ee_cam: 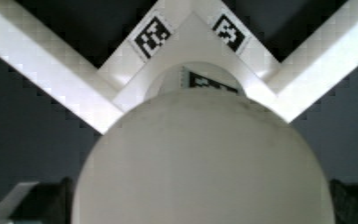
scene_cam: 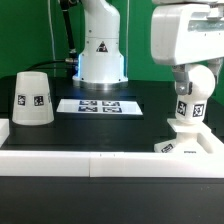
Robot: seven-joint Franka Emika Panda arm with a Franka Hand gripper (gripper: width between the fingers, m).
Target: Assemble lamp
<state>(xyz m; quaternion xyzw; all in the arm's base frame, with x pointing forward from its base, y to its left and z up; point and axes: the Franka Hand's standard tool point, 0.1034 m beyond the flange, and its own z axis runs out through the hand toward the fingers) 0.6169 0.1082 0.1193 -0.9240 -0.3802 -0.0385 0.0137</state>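
Observation:
The ball-shaped bulb (scene_cam: 191,108) stands upright on the low base block (scene_cam: 176,143), which sits in the frame's corner at the exterior view's right. My gripper (scene_cam: 192,92) hangs straight above and is open, its dark fingers (scene_cam: 205,82) down on either side of the bulb's top. In the wrist view the bulb (ee_cam: 201,150) fills the middle, with the tagged base (ee_cam: 208,78) beyond it. A dark finger (ee_cam: 41,202) shows at each lower corner, apart from the bulb. The cone-shaped shade (scene_cam: 32,98) stands on the table at the exterior view's left.
The white robot pedestal (scene_cam: 100,55) rises at the back centre, and the marker board (scene_cam: 99,105) lies flat in front of it. A low white frame wall (scene_cam: 90,160) runs along the front and meets a side wall (ee_cam: 51,60) behind the base.

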